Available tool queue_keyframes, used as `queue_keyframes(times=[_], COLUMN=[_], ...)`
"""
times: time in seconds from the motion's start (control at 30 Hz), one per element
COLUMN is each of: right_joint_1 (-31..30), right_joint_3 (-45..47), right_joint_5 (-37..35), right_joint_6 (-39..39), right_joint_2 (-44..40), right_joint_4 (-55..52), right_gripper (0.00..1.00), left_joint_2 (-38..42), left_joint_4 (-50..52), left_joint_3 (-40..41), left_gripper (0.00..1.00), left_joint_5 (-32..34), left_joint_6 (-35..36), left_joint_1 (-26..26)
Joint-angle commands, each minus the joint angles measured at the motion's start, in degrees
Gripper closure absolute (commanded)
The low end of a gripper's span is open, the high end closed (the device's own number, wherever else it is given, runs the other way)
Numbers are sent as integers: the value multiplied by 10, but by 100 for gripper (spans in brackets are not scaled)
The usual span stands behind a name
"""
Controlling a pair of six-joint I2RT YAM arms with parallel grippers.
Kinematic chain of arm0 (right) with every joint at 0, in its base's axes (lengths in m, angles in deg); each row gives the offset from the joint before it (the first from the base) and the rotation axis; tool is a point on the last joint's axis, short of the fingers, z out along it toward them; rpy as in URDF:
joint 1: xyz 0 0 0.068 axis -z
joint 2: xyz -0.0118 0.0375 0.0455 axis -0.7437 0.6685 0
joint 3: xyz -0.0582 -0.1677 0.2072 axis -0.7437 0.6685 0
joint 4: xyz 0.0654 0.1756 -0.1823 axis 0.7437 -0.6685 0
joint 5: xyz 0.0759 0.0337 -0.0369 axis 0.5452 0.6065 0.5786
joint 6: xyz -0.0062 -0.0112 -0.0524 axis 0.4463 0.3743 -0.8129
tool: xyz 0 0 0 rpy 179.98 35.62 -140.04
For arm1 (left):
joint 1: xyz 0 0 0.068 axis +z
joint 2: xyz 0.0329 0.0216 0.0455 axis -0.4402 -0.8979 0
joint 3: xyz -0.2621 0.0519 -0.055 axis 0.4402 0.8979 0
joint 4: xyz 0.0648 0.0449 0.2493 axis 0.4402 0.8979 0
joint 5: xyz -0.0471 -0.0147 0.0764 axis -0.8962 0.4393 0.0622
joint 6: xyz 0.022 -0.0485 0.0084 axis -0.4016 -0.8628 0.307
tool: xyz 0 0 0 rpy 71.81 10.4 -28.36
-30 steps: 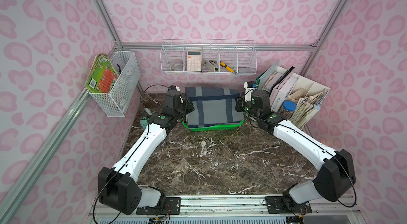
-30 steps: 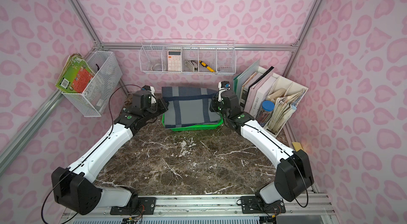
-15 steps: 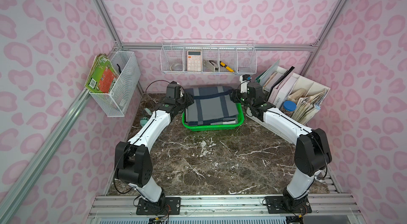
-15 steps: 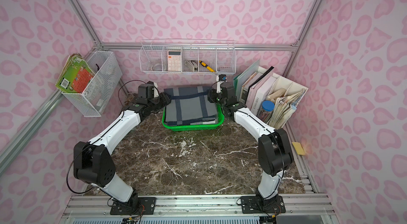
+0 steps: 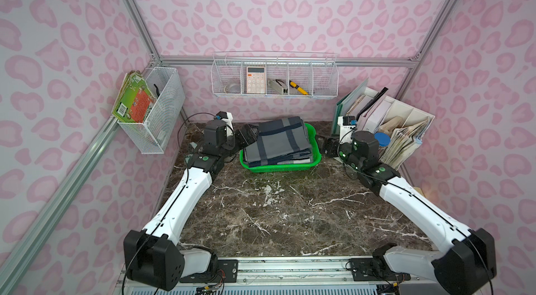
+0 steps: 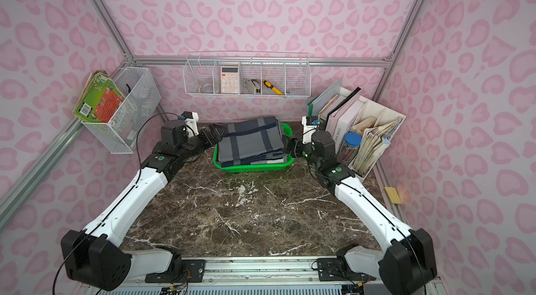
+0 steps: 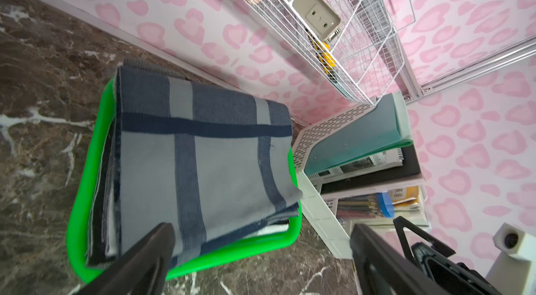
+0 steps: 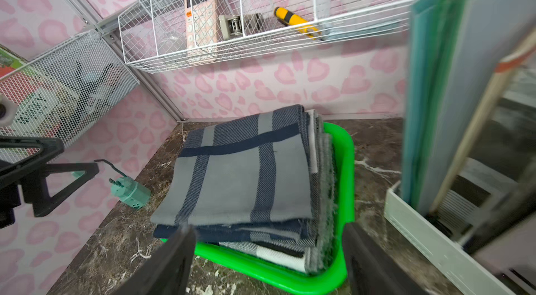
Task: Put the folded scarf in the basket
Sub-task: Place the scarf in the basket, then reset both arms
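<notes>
looking across the brown marble counter, you have the folded scarf lying in the green basket, and the basket sits between your two claws. your left claw is released. its two black fingers stand wide apart with nothing between them, just short of the basket's nearest rim, and as far as its wrist view shows they touch neither plastic nor cloth. your right claw is released as well, its fingers spread wide just outside the opposite end of the basket and gripping nothing. the scarf is grey with navy bands, folded into a thick stack. a white and black layer shows at the bottom of the edge that faces the right claw. the stack rises above the basket's rim. on the side toward the right claw a strip of bare green wall shows beside the cloth, and one corner of the top layer reaches over the rim there. at the end farthest from both arm bases the cloth hides the rim, so you cannot tell how far it overhangs. a small teal plug adapter lies on the counter near the left claw, apart from the basket. a white file rack stuffed with folders and papers stands just behind the right claw. above and beyond both claws a white wire basket hangs on the wall, holding a pink calculator and a yellow-handled tool.
</notes>
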Motion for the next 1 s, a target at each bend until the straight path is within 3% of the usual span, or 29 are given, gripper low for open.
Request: queue_keyframes(times=[0.0, 0.07, 0.17, 0.43, 0.53, 0.7, 0.8, 0.87, 0.97], right_joint_1=[-1, -1, -1, 1, 4, 12, 22, 36, 58], right_joint_3=[43, 73, 126, 288, 336, 402, 414, 417, 428], right_joint_5=[-55, -94, -159, -327, -356, -360, -404, -407, -399], right_joint_6=[6, 2, -1, -38, -37, -81, -90, -107, -121], right_joint_2=[-77, -126, -202, -389, -419, -454, -455, -443, -417], right_joint_4=[-53, -77, -90, -40, -5, 90, 117, 133, 168], right_gripper=[18, 16, 2, 1, 1, 1, 1, 1, 1], left_joint_2=[59, 93, 129, 168, 158, 133, 121, 112, 108], left_joint_4=[33, 71, 136, 189, 192, 216, 190, 182, 137], left_joint_3=[40, 57, 69, 132, 128, 132, 145, 154, 180], left_gripper=[2, 2, 2, 2, 1, 2, 2, 1, 2], left_joint_5=[-3, 17, 27, 137, 188, 333, 349, 374, 371], left_joint_6=[1, 10, 32, 49, 58, 21, 51, 47, 95], left_joint_1=[-4, -6, -6, -7, -7, -6, -6, -6, -6])
